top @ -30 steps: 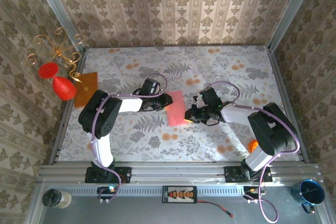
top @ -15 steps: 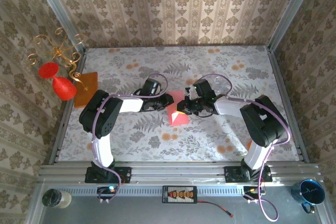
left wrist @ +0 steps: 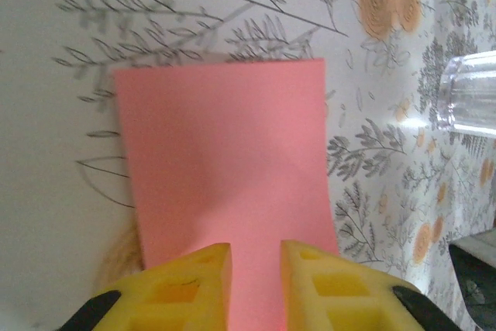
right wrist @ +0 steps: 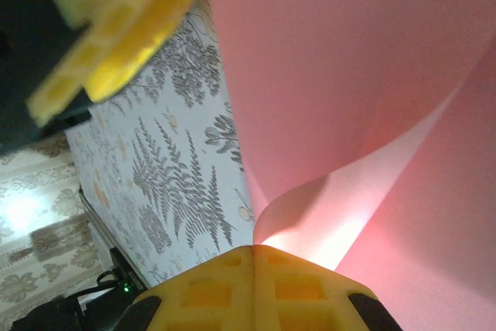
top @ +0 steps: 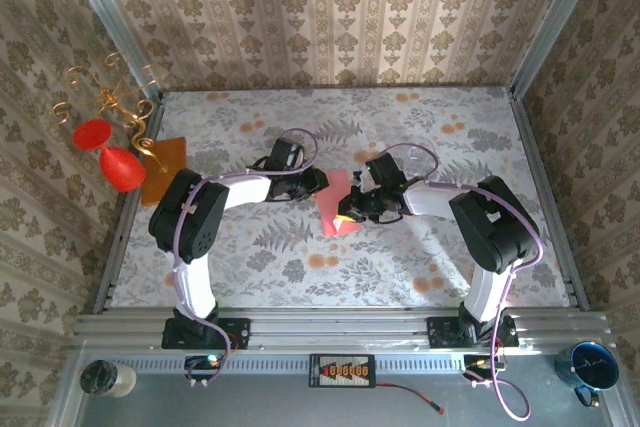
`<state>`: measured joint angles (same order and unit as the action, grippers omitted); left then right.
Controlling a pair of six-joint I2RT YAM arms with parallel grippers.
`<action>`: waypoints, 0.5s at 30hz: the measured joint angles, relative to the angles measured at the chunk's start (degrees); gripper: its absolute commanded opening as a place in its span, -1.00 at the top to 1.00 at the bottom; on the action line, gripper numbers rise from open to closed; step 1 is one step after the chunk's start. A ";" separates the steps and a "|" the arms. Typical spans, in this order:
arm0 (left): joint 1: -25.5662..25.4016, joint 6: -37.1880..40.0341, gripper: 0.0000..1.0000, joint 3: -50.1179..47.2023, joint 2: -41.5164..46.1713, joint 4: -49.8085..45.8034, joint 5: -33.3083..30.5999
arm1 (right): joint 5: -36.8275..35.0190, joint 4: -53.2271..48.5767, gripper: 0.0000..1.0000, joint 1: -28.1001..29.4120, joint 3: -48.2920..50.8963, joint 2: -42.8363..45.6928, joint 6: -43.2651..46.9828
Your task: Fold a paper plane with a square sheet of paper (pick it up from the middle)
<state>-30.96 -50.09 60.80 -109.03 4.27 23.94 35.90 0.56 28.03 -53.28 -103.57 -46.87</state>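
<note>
Salmon-pink square sheet of paper (top: 333,223) mid-table, right gripper (right wrist: 253,252) at its 3 o'clock edge, clamped on curled-up paper, left gripper (left wrist: 255,260) at 10 o'clock, fingers narrowly parted over it

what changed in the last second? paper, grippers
The right gripper, pinching the right edge of the square sheet of paper, swept left toward the left gripper, curling the sheet over so it looks narrower. The left gripper edged slightly farther from the bases. The orange sheet stayed put.
</note>
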 measured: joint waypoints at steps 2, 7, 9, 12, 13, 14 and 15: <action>0.61 0.39 0.61 0.09 -0.15 -0.68 -0.04 | -0.09 -0.61 0.90 0.00 0.00 0.02 0.02; 0.17 0.83 0.65 0.70 -2.75 -1.09 -0.22 | -0.07 -0.94 0.90 0.00 0.00 0.07 0.00; 0.07 0.85 0.67 1.25 -2.91 -1.16 -0.09 | 0.13 -0.44 0.90 0.00 0.00 0.07 -0.13; -0.48 0.87 0.69 1.51 -3.48 -1.07 0.04 | 0.59 1.11 0.90 0.15 -0.07 -0.02 -0.87; -0.52 0.87 0.70 1.55 -3.48 -1.07 0.04 | 0.68 1.66 0.90 0.26 -0.22 -0.11 -1.16; -0.57 0.87 0.70 1.55 -3.52 -1.07 0.02 | 0.81 2.38 0.90 0.35 -0.46 -0.42 -1.33; -0.57 0.87 0.70 1.55 -3.52 -1.07 0.04 | 0.83 3.02 0.90 0.37 -0.92 -0.90 -1.53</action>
<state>-31.53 -49.21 62.35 -112.55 3.20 23.99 36.73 3.57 28.40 -54.19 -104.47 -48.40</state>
